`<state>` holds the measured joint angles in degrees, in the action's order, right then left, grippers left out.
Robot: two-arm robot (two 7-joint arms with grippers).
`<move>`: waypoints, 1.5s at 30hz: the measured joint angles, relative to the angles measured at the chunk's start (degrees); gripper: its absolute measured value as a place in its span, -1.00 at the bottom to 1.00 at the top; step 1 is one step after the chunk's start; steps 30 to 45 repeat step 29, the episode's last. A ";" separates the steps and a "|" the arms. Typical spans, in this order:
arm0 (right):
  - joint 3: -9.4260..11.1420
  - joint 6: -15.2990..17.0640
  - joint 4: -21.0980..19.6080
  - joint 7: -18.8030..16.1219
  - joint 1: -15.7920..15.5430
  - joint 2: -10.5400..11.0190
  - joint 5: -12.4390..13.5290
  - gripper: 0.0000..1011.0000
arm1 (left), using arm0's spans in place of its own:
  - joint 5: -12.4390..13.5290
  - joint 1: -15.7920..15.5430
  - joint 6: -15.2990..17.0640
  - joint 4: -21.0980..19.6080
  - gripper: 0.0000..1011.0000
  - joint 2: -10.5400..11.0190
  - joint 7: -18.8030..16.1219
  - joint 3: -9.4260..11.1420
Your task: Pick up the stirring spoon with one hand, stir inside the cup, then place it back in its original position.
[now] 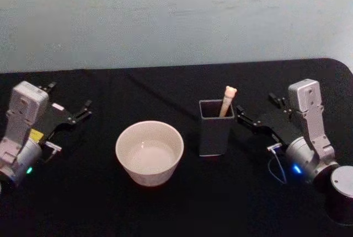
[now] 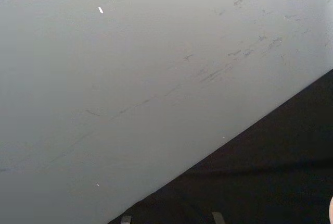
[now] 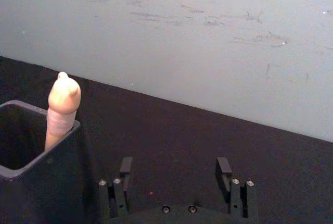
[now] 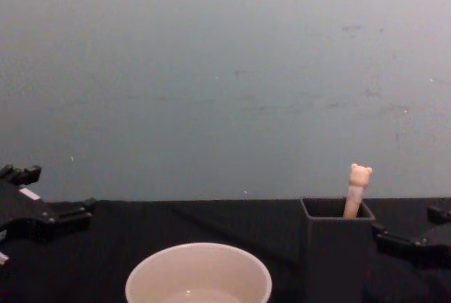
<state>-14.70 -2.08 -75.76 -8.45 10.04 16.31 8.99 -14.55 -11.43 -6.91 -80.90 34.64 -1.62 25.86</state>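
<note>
- Head view takes in the whole layout: one cup (image 1: 149,152) left of centre on the black table (image 1: 182,209), one dark grey holder (image 1: 215,127) just to its right, and one stirring spoon (image 1: 228,101) standing in that holder.
- From this height the inside of the cup is visible, pale and smooth; the chest view, looking across the table, also gives the cup's rim and inside.
- Chest view shows the spoon's handle from the side, its bear head (image 4: 360,173) rising above the holder's rim (image 4: 337,217) at the right side of the opening.
- The spoon's long axis runs close to upright, tilted slightly so the bear head leans to the right and far; shaft and bowl are hidden down inside the holder.
- Right wrist view shows the handle (image 3: 62,110) resting against a corner of the holder (image 3: 31,172), something the other views leave unclear.
- The right gripper (image 1: 248,117) sits just to the right of the holder, apart from it and pointing toward it; in the right wrist view its two fingers (image 3: 223,169) stand spread with nothing between them.
- The left gripper (image 1: 83,110) rests at the left of the table, well apart from the cup, fingers parted and empty.
- Left wrist view shows the pale wall (image 2: 130,78) and a strip of the black table.
</note>
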 joint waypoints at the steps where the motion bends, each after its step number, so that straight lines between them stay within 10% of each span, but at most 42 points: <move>1: 0.00 -0.01 0.00 0.00 0.00 0.00 0.00 0.98 | 0.00 0.00 0.00 0.00 0.98 0.00 0.00 0.00; 45: 0.00 -0.08 -0.09 0.00 -0.01 0.04 0.09 0.98 | 0.01 0.00 0.00 0.00 0.98 0.00 0.00 0.00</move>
